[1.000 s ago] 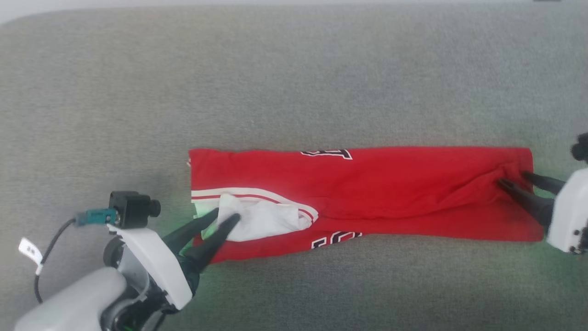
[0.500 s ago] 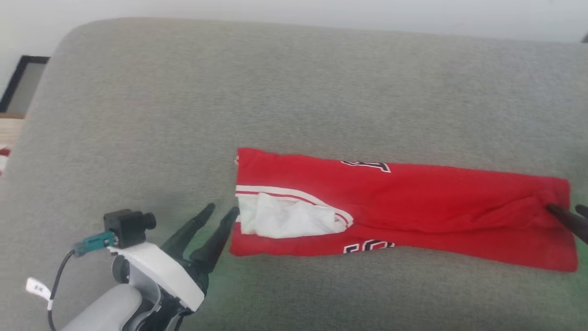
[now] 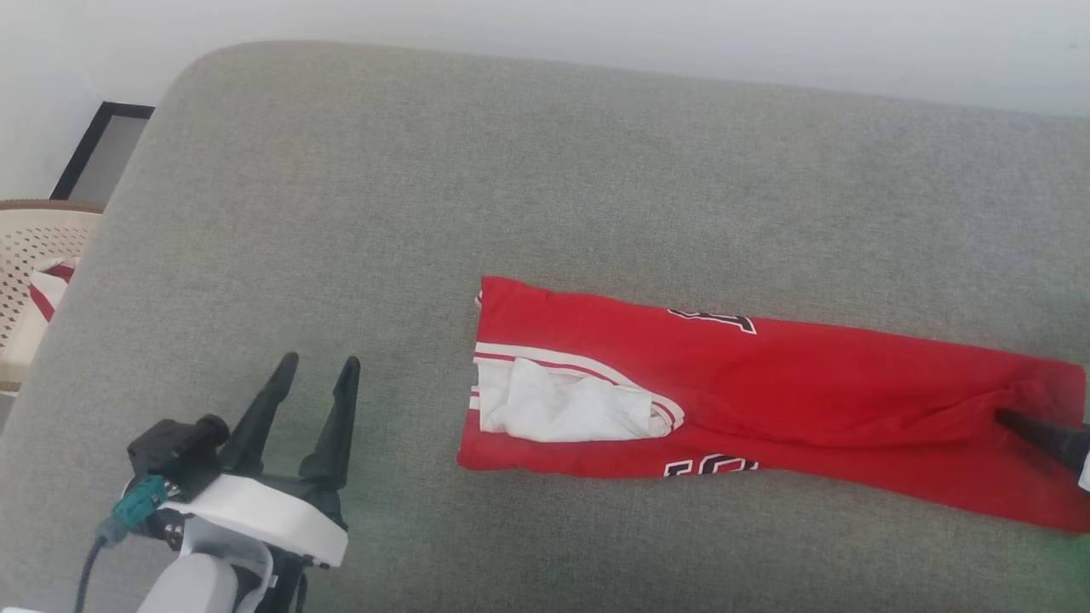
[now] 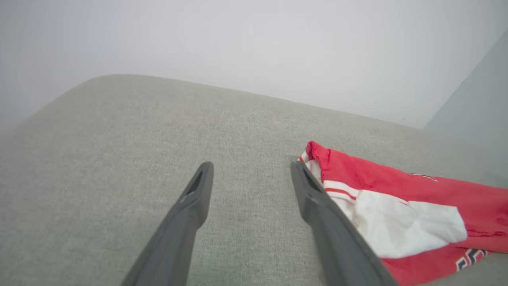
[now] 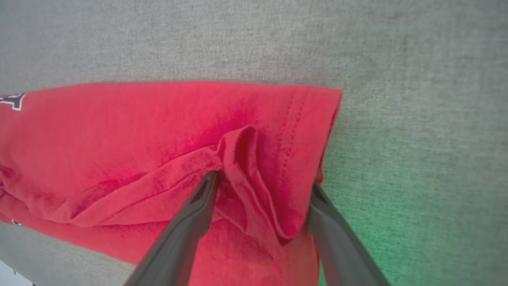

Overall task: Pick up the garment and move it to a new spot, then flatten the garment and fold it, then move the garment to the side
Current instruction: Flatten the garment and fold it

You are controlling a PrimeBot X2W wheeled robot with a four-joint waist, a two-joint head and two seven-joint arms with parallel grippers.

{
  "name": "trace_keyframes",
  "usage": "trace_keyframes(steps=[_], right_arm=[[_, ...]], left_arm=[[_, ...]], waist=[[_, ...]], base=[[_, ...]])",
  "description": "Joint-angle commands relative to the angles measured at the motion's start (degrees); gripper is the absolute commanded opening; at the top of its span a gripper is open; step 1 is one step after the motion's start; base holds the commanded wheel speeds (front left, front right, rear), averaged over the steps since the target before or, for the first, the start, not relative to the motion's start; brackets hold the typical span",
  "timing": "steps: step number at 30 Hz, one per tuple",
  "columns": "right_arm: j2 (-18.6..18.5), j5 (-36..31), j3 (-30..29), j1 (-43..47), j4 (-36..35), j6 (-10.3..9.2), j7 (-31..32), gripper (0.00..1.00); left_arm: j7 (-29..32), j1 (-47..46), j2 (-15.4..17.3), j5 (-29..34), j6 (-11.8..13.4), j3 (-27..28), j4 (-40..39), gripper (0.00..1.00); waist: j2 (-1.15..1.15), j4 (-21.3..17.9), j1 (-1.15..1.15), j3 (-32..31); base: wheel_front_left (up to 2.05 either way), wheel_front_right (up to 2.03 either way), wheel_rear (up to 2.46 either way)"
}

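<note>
Red, soft cloth is laid out in 1 long folded strip: the jersey lies flat on the bench (image 3: 426, 170), roughly parallel to its far edge, well clear of its far-left corner and running out towards its right side. At the strip's left end the white lining (image 3: 562, 409) is turned out below a white-striped trim, and parts of a black number are seen at both long edges.

The jersey is judged light and limp. If lifted at 1 point it would likely sag and the layers slide apart, so it is best pinched through every layer at both ends together.

The right gripper (image 5: 262, 179) is set at the strip's right end. Its 2 fingers are spread wide astride a raised pleat (image 5: 246, 159), with 1 finger resting on the cloth and the other at the end hem. Nothing is pinched between them.

The left gripper (image 3: 320, 360) is held over bare bench near the lining end, apart from the cloth, with its jaws equally wide and empty. A pale basket (image 3: 34, 247) is seen beyond the bench's left edge.
</note>
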Motion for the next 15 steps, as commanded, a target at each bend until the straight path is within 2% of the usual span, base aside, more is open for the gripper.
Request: trace_keyframes(steps=[1,7,10,14,15], right_arm=[[1.3,-0.8,-0.1,0.2,1.2,0.00,1.0,1.00],[2.2,-3.6,-5.3,-0.6,1.6,-0.05,3.0,1.00],[3.2,-5.9,-7.1,-0.5,2.0,-0.05,3.8,1.00],[6.5,-8.6,-7.6,-0.9,2.8,-0.04,4.8,1.00],[7.3,-9.2,-7.6,-1.1,3.0,0.01,4.8,0.82]], left_arm=[[-0.2,0.8,-1.4,2.8,-0.2,1.6,-1.0,1.00],[-0.2,2.9,-6.0,13.5,-1.1,7.2,-3.9,1.00],[-0.2,3.6,-7.7,15.9,-1.5,8.7,-3.3,1.00],[-0.2,3.4,-9.5,17.1,-1.6,9.5,-2.6,1.00],[-0.2,3.4,-9.6,16.8,-1.6,9.3,-2.5,1.00]], waist=[[0.00,0.0,0.00,0.0],[0.00,-0.6,0.00,0.7],[0.00,-0.8,0.00,1.0],[0.00,-1.2,0.00,1.4],[0.00,-1.2,0.00,1.4]], base=[[0.00,0.00,0.00],[0.00,0.00,0.00],[0.00,0.00,0.00],[0.00,0.00,0.00],[0.00,0.00,0.00]])
